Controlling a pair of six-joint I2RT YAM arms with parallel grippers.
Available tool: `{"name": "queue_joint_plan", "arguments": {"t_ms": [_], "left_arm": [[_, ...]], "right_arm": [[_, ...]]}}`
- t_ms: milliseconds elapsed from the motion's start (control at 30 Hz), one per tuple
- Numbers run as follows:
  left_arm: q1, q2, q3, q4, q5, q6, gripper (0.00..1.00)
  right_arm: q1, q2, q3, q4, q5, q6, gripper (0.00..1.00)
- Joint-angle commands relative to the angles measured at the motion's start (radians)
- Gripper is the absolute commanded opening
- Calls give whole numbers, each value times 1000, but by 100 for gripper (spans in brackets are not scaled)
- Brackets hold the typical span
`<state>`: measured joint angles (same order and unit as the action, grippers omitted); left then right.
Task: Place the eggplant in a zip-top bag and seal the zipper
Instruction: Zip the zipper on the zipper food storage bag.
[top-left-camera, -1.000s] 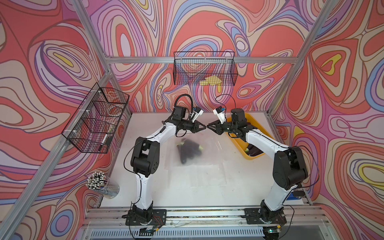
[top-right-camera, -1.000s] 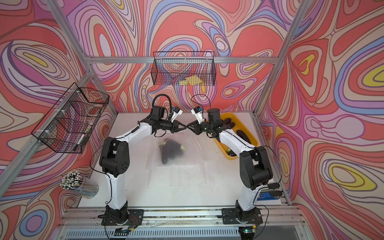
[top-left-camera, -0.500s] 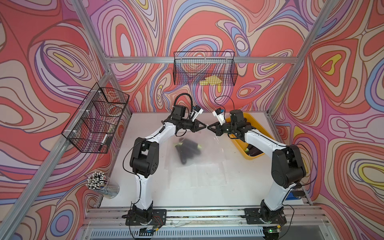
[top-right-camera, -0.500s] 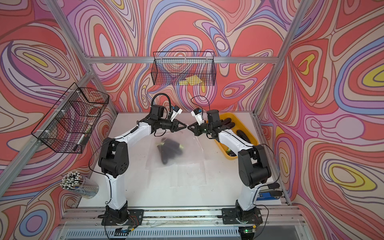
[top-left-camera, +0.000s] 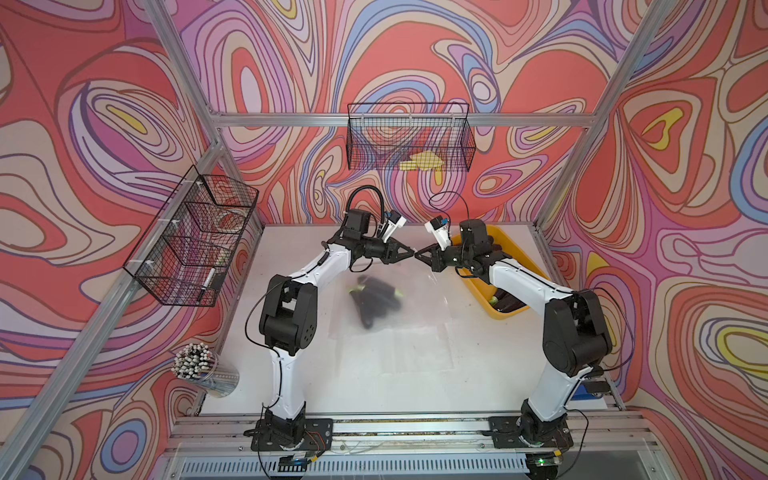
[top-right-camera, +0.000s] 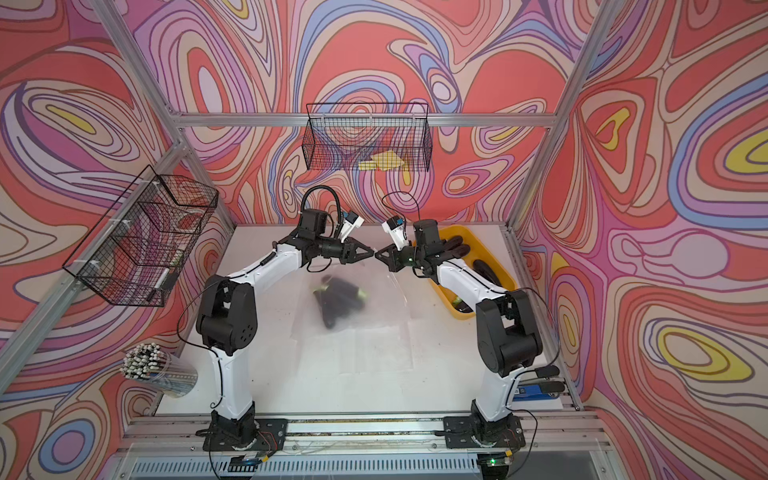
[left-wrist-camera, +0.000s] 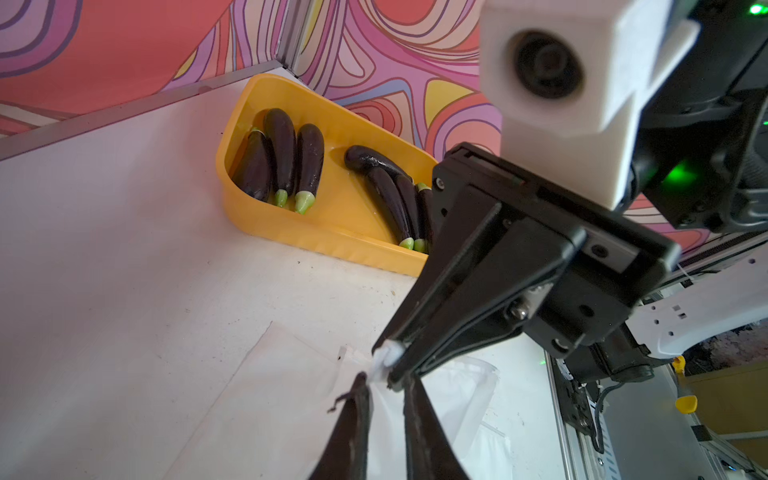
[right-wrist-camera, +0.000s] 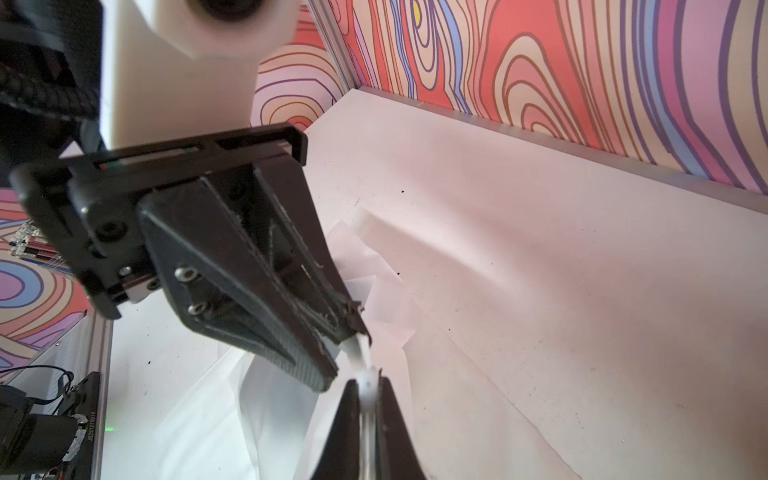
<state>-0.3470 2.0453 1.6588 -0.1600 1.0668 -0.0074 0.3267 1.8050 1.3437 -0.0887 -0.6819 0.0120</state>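
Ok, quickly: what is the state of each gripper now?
Left gripper: slightly open, fingers around the edge of the bag, grip unclear.
Right gripper: closed on the bag's edge.

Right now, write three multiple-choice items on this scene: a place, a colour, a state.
1. The eggplants outside the zip-top bag lie: A in a wire basket; B in the tray; C on bare table.
2. The tray is: A blue; B yellow; C green.
3. The right gripper is: A wide open; B shut on an eggplant; C shut on the bag's top edge.
1 B, they lie inside its walls; 2 B, its walls are yellow; 3 C, it pinches the white bag edge.
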Motion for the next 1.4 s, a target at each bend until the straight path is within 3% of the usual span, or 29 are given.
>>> {"name": "queue_joint_plan", "arguments": {"t_ms": [0,267,367,500,600,867,967,1033,1100,1367], "left_arm": [[-6,-33,1,13,59,24,15],[-16,-16,24,-10,78,35,29],[-15,-5,36,-12,79,32,30],[-16,0,43,-14,83,33,27],[-15,4,45,-13,104,30,14],[-11,-11,24,-35,96,54,14],[-11,-12,28,-49,106,65,9],[-16,-15,26,-44,119,66,0],[-22,-18,22,-43,113,72,0],[6,-67,-95,208,-25,-116,0]], "right_arm": [[5,-4,-13,21,-10,3,4],[9,2,-9,35,-45,6,4],[12,-5,-13,38,-45,3,4],[12,-9,-19,35,-39,-4,4],[12,-6,-17,36,-22,-1,4],[12,-3,-15,29,2,-1,3],[12,-4,-15,35,1,3,3],[12,-3,-11,40,1,11,3],[12,-1,-8,47,-5,20,3],[13,-27,-22,-30,8,1,4]]}}
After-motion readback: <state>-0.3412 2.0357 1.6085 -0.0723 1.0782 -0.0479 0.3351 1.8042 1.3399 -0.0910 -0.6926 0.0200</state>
